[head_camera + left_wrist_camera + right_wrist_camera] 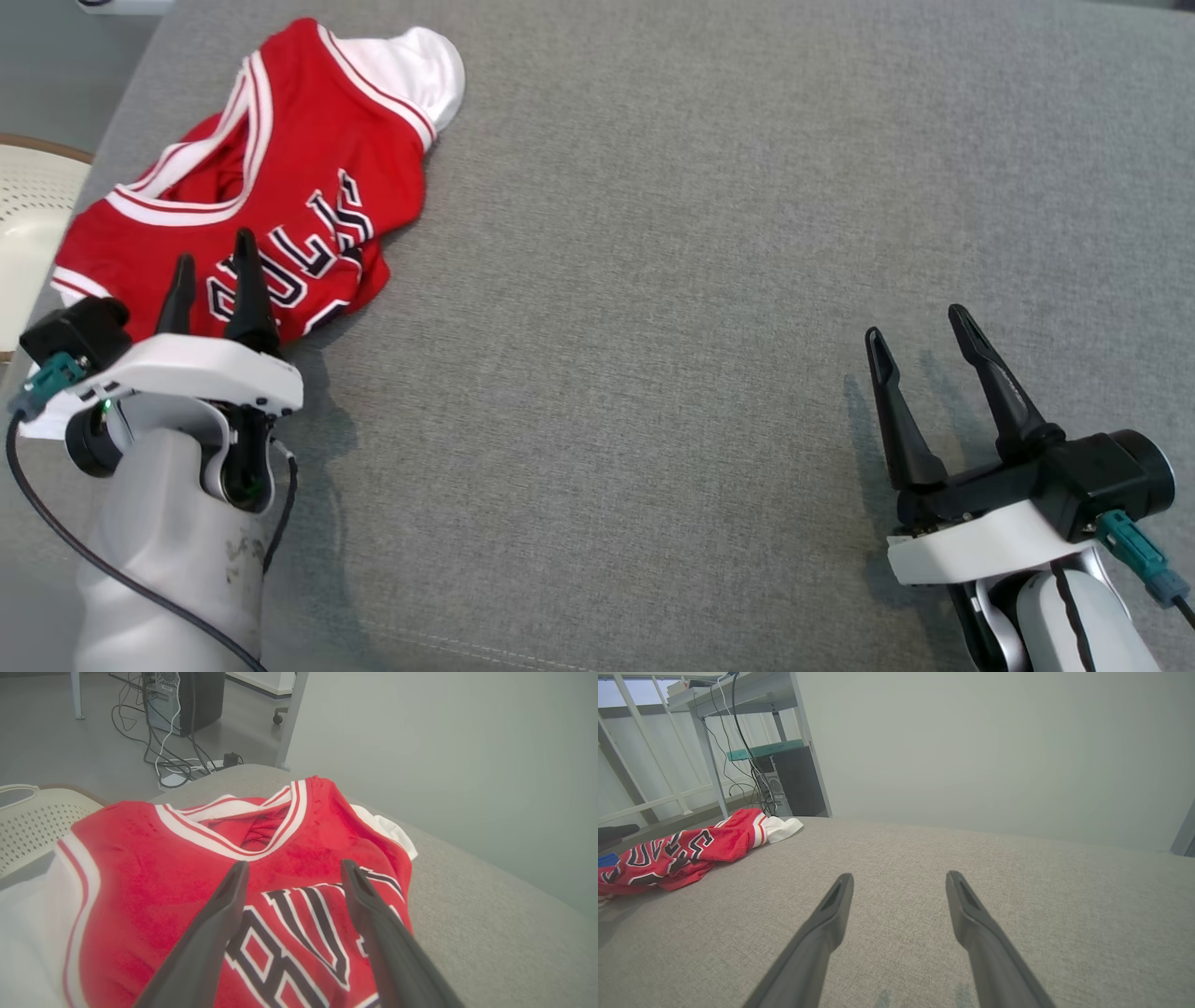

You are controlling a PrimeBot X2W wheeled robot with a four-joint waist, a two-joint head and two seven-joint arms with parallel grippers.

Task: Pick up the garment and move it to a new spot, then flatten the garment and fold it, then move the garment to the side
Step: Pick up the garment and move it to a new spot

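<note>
The garment [280,177] is a red jersey with white trim and dark lettering, lying crumpled at the far left of the grey cloth surface. It also shows in the left wrist view [154,877] and in the right wrist view [677,851]. My left gripper [213,257] hangs open over the jersey's near edge, its fingers [212,933] spread above the lettering with nothing between them. My right gripper [920,331] stands open over bare cloth at the lower right, far from the garment.
The grey cloth surface [653,280] stretches wide between the two grippers. A pale perforated basket [28,215] sits off its left edge. Beyond the far edge are a computer tower with cables [182,700] and a metal rack [738,742].
</note>
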